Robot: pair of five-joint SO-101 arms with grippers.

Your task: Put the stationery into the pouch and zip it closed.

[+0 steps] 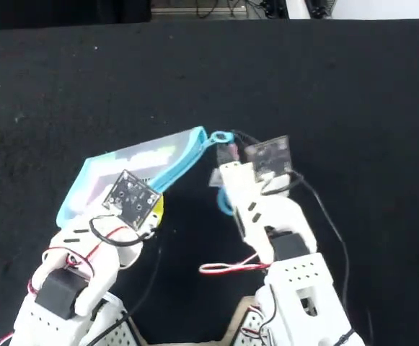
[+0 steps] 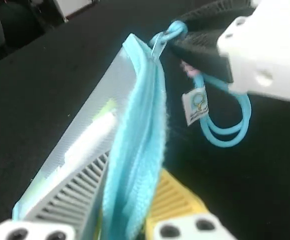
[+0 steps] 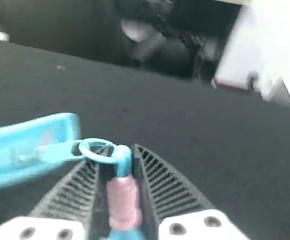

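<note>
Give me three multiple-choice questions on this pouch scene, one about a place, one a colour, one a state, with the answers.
1. Where on the pouch does the right claw grip?
A) its middle
B) the zip pull at one corner
C) its underside

2. What colour is the pouch's edging?
A) red
B) light blue
C) green

3. The left claw is:
A) open, holding nothing
B) shut on the zip pull
C) shut on the pouch

Answers: 1 B, the pull's cord sits pinched in it beside the ring. 2 B, the trim and zip are light blue. 3 C, the pouch's near end is clamped in it.
</note>
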